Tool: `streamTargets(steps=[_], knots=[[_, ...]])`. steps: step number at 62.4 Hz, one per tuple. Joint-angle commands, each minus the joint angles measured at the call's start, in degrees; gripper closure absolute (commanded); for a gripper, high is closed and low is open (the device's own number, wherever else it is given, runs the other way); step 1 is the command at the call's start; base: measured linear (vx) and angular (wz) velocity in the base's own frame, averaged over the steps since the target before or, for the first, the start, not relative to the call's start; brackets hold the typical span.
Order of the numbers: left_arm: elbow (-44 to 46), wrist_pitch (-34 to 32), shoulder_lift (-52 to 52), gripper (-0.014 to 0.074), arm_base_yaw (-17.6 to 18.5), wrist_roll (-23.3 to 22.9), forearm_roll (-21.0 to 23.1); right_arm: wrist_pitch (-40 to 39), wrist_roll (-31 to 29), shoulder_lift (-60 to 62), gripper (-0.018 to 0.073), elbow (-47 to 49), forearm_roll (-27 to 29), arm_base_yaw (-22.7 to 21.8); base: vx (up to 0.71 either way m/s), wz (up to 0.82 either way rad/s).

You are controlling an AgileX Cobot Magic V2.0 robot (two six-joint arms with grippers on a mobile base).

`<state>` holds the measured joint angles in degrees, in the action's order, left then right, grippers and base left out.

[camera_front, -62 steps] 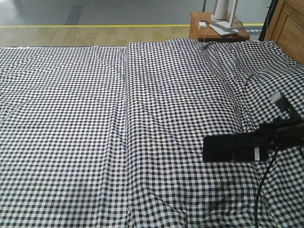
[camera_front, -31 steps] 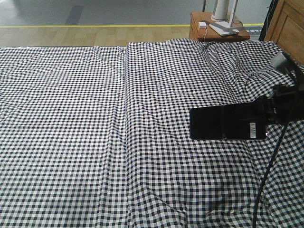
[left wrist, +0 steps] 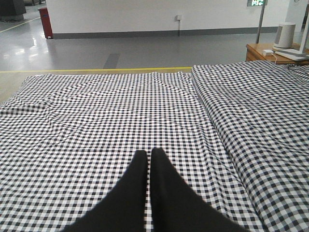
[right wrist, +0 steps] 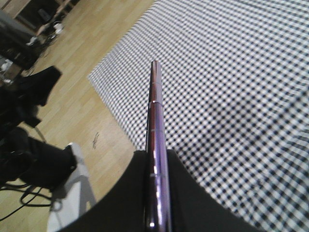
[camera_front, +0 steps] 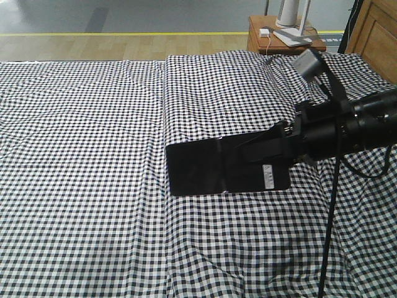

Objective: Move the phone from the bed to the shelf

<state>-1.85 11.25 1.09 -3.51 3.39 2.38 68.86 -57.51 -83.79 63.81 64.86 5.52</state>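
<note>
Your right gripper (camera_front: 263,149) is clamped on the phone (camera_front: 211,169). It has one finger on each flat side, at the end with the white sticker (camera_front: 270,176). The phone is up off the bed (camera_front: 80,155), over the bed's right half.

Your left gripper (left wrist: 147,154) points almost level, out of the front view. Its fingers are pressed together with nothing between them.

Past the far end of the bed stands a small brown side table (camera_front: 285,42) with a white stand (camera_front: 291,15) on it. A wood panel (camera_front: 375,31) sits by the bed's far right corner, cut off by the edge of the front view. A black cable (camera_front: 329,236) hangs from the right arm (camera_front: 360,124) down across the bed's right side.

The phone's long side runs across the bed. Its free end points left and reaches the bed's seam (camera_front: 162,112). Its dark flat face looks up at the front camera.

The fingers hide part of the phone's held end. The right wrist view shows only the phone's thin pinkish edge. The dark things (right wrist: 24,121) on the floor (right wrist: 106,43) beside the bed are too blurry to name.
</note>
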Motion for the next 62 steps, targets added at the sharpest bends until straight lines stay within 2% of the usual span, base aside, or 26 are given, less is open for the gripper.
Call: streamTargets(steps=[1, 15, 30, 62], knots=[[-0.41, -3.99, 0.48, 0.0595, -0.02, 0.00, 0.53, 4.96, 1.39, 3.22, 0.0561, 1.30, 4.86, 2.69, 0.00, 0.00], [-0.41, -3.99, 0.48, 0.0595, -0.02, 0.00, 0.53, 4.96, 3.17, 5.70, 0.0561, 1.30, 4.86, 9.27, 0.00, 0.00], [-0.41, -3.99, 0.48, 0.0595, -0.02, 0.00, 0.53, 4.96, 4.34, 7.98, 0.0561, 1.30, 4.74, 14.06, 0.00, 0.00], [-0.41, -3.99, 0.48, 0.0595, -0.02, 0.00, 0.53, 4.96, 4.34, 9.06, 0.0561, 1.30, 5.56, 14.14, 0.00, 0.00]])
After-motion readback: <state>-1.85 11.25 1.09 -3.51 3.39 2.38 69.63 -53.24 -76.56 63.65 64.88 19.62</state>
